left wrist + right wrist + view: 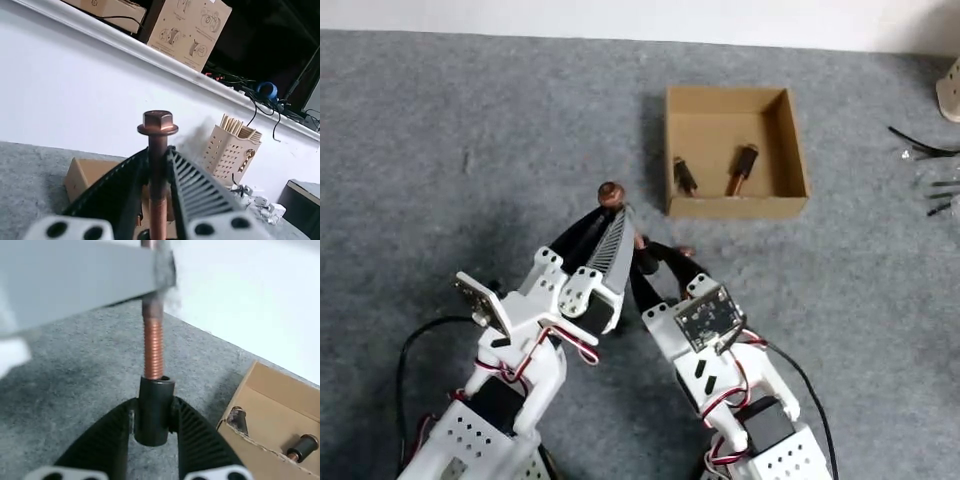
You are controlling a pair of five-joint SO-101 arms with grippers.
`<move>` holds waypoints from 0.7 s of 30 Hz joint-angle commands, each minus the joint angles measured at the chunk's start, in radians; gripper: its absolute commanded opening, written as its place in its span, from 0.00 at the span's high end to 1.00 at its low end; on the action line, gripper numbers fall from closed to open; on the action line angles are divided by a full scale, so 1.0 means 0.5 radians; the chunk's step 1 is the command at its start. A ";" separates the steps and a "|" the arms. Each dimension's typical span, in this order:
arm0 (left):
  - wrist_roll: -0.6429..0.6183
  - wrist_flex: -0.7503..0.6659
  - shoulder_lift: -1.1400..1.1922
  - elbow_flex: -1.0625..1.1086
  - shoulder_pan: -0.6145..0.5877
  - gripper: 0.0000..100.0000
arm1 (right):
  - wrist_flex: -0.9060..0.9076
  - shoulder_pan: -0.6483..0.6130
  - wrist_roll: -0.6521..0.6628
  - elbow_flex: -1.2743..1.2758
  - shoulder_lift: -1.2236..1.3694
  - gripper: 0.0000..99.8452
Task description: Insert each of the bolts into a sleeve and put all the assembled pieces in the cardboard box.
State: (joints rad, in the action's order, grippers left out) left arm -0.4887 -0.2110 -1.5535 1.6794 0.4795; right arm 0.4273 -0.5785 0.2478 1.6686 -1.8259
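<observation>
While upright in left gripper point(159, 155), bolt point(158, 124) tip inside sleeve point(152, 409).

Workshop-like lab: shelved cartons point(187, 30), loose cables point(239, 86), felt-covered table point(440, 150).

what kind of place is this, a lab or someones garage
Likely a robotics lab or workshop: two small arms on a grey carpeted table, cartons and loose cables on a ledge behind, and a tool holder.

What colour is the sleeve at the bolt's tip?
The sleeve is black; the right wrist view shows it best.
</observation>
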 commanded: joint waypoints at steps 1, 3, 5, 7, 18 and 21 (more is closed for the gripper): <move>-0.012 0.018 -0.014 0.051 0.051 0.99 | 0.032 -0.026 -0.015 0.229 -0.029 1.00; -0.015 0.025 -0.014 0.051 0.054 0.99 | 0.035 -0.026 -0.015 0.226 -0.029 1.00; -0.015 0.058 -0.014 0.051 0.054 0.99 | 0.035 -0.026 -0.015 0.226 -0.029 1.00; -0.015 0.071 -0.014 0.051 0.069 0.99 | 0.035 -0.020 -0.015 0.226 -0.029 1.00; -0.018 0.117 -0.011 0.048 0.002 0.99 | 0.035 -0.026 -0.015 0.226 -0.029 1.00; -0.101 0.147 -0.011 0.048 -0.008 0.99 | 0.035 -0.026 -0.015 0.226 -0.029 1.00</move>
State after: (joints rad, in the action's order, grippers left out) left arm -0.5086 -0.1496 -1.5643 1.6794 0.4887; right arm 0.4442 -0.5800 0.2478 1.6686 -1.8259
